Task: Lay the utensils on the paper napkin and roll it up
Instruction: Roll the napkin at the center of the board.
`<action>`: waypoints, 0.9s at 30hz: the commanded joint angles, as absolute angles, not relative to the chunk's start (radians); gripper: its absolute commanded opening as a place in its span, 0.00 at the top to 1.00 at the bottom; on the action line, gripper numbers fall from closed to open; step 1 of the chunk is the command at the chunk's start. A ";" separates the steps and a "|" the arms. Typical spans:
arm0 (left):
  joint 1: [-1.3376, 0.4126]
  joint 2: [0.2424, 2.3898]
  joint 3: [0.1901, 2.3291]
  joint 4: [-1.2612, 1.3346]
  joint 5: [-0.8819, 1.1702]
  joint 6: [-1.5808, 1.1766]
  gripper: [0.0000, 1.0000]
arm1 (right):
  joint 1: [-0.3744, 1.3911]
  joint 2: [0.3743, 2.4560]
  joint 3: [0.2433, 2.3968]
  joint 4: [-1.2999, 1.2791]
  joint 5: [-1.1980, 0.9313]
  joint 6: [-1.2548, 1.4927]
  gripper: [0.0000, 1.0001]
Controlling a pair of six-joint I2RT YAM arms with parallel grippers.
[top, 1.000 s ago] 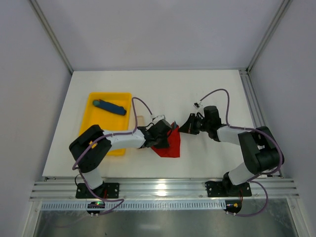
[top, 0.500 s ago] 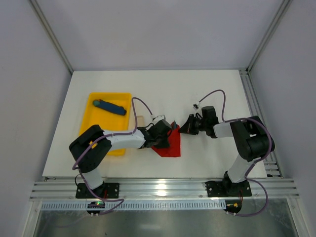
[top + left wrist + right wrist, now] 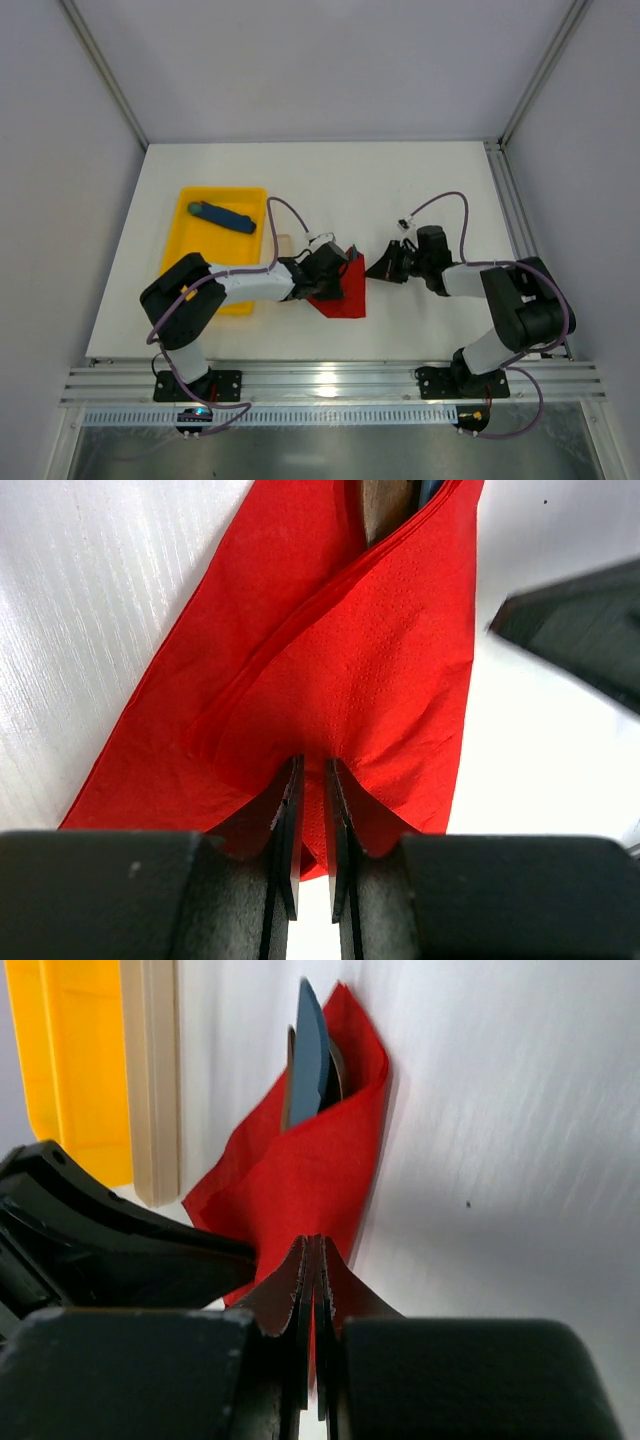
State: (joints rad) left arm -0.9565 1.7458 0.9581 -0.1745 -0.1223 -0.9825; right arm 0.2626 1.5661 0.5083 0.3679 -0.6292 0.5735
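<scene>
The red paper napkin (image 3: 345, 295) lies partly folded on the white table between my two grippers. My left gripper (image 3: 333, 272) is nearly shut over a fold of the napkin (image 3: 350, 680), with a gap between the pads. A brown utensil end (image 3: 385, 505) sticks out of the far end of the fold. In the right wrist view the napkin (image 3: 320, 1160) wraps a brown piece and a blue-grey flat piece (image 3: 312, 1050). My right gripper (image 3: 378, 267) is shut, its tips (image 3: 315, 1250) at the napkin's right edge. No paper shows clearly between them.
A yellow tray (image 3: 225, 248) stands to the left and holds a blue stick with a teal end (image 3: 222, 214). A pale beige strip (image 3: 150, 1080) lies beside the tray's right side. Grey walls and an aluminium rail bound the table.
My right gripper has shifted slightly toward the near edge and its arm has changed pose. My left gripper and the napkin have hardly moved.
</scene>
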 commanded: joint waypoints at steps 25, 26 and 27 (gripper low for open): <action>-0.966 1.781 0.957 -0.224 -0.138 -0.971 0.82 | 0.385 1.335 0.324 0.350 -0.500 0.612 0.94; -0.966 1.778 0.957 -0.222 -0.137 -0.971 0.82 | 0.394 1.341 0.318 0.348 -0.496 0.611 0.94; -0.966 1.778 0.957 -0.222 -0.133 -0.979 0.82 | 0.397 1.347 0.316 0.348 -0.491 0.609 0.94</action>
